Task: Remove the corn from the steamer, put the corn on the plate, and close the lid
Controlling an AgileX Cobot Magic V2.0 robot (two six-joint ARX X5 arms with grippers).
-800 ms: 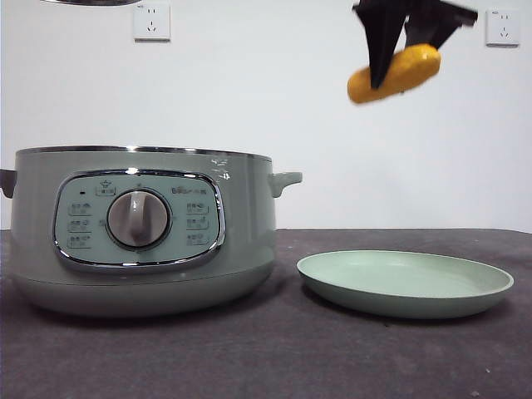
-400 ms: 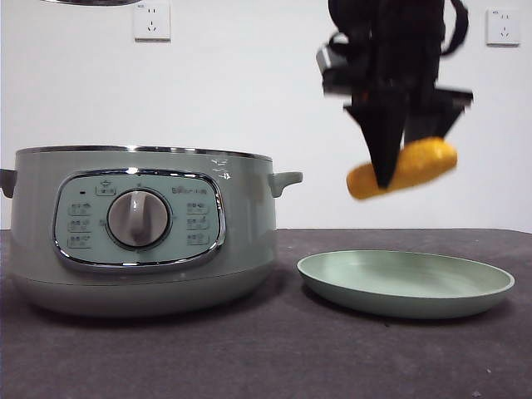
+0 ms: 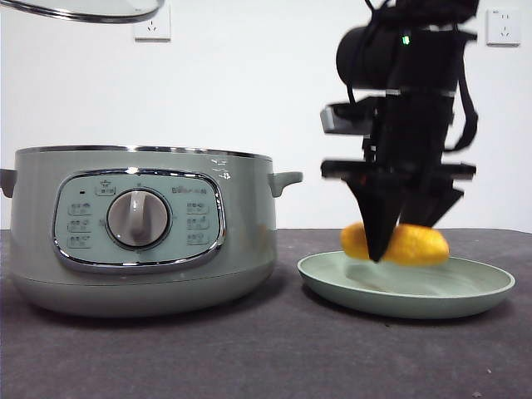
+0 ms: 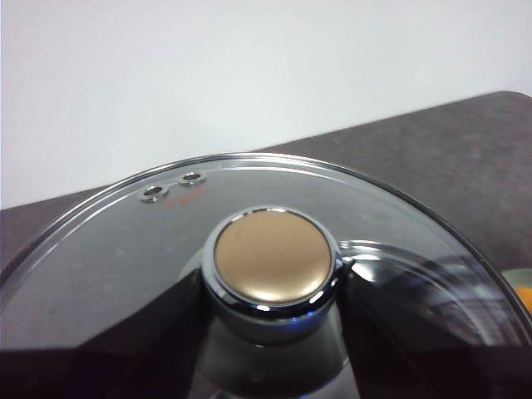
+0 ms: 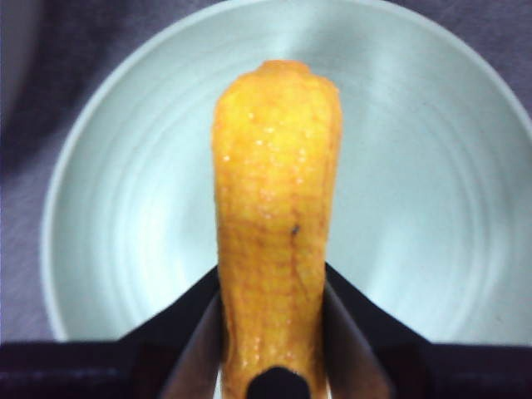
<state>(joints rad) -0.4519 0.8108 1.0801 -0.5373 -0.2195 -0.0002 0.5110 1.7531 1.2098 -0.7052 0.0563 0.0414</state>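
Note:
The yellow-orange corn sits clamped in my right gripper, low over the middle of the pale green plate; whether it touches the plate I cannot tell. The sage-green steamer stands uncovered on the left. My left gripper is shut on the knob of the glass lid, which hangs above the steamer, its chrome edge showing at the front view's top left.
Dark grey tabletop runs in front of the steamer and plate. Two wall sockets sit on the white wall behind. The steamer's side handle points toward the plate, a small gap apart.
My right gripper has come down with the corn from high above the plate to just over its surface. The lid edge has dropped slightly into the front view.

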